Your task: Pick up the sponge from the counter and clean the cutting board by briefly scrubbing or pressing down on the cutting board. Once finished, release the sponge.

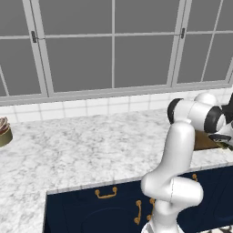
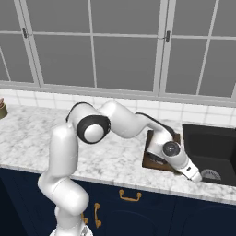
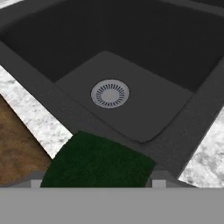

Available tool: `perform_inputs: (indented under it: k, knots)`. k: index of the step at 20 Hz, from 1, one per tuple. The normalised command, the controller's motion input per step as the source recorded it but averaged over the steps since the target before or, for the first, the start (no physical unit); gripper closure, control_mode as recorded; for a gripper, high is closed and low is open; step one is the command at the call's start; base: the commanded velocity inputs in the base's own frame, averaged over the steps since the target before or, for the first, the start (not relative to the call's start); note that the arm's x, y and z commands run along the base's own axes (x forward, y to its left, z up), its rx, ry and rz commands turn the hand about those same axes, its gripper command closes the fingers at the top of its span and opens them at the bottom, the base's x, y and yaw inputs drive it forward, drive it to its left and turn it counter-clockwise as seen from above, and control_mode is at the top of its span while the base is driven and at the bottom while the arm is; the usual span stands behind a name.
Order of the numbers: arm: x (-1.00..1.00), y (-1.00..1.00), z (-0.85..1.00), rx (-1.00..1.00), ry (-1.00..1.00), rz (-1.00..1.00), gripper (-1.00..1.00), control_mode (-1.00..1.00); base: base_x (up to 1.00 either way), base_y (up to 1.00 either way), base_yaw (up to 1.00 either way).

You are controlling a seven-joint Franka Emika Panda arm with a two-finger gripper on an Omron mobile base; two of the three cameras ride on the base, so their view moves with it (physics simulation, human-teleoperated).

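Observation:
The dark green sponge fills the gap between my two fingertips, and my gripper looks shut on it. It sits low over the strip of white marble counter between the brown cutting board and the black sink. In the right base view the gripper hangs at the counter's front edge, just right of the cutting board. From the left base view the hand is at the far right with a bit of green sponge under it, past the cutting board.
The black sink with its round metal drain lies right beyond the gripper. A bowl stands at the counter's far left. Windows and a tiled wall run behind. Broad marble counter spreads to the left.

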Motion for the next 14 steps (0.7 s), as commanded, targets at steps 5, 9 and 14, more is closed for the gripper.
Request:
perform_inputs:
  k: [5, 9, 14]
  knots:
    - [-1.00, 0.45, -0.31, 0.04, 0.00, 0.00, 1.00, -1.00, 0.00, 0.00, 0.00]
    - [-0.40, 0.13, 0.84, 0.04, -0.21, 0.06, 1.00, -1.00, 0.00, 0.00, 0.00]
    - [0.43, 0.11, 0.98, 0.00, -0.20, 0.07, 1.00, -1.00, 0.00, 0.00, 0.00]
